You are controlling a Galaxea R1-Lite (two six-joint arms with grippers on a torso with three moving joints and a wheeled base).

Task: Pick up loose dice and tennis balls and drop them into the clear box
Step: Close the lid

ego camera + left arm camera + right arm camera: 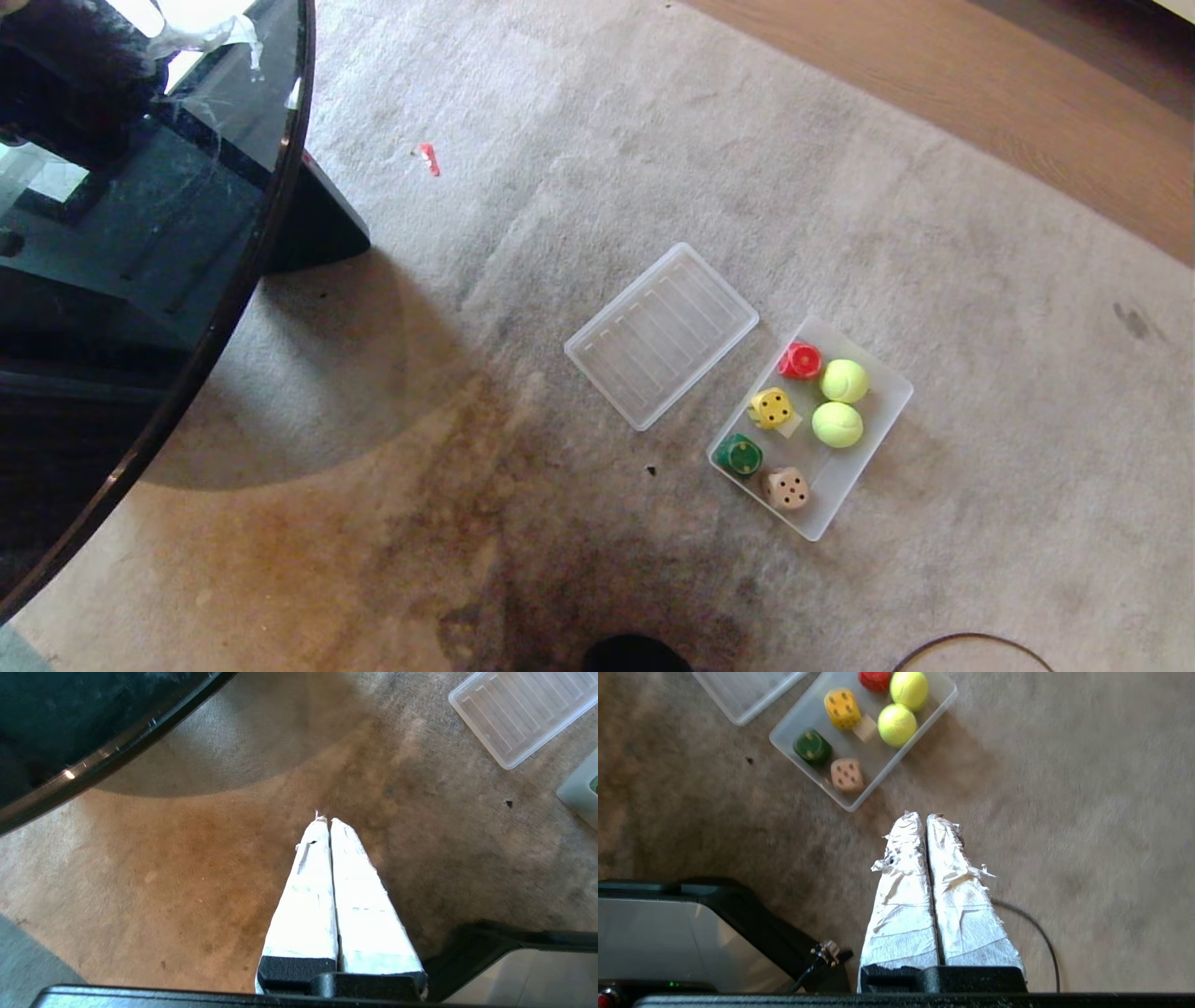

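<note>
Now | left tool (327, 820) clenched, empty, above stained carpet (187, 858) | right tool (924, 815) clenched, empty, near shallow translucent plastic clear box (943, 695) holding dice (841, 707) and fuzzy yellow-green tennis balls (896, 724)

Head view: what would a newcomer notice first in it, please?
The clear box on the grey carpet, holding four dice, red, yellow, green and tan, beside two tennis balls. Its ribbed lid lies just left of it. A dark glass table fills the left side.
</note>
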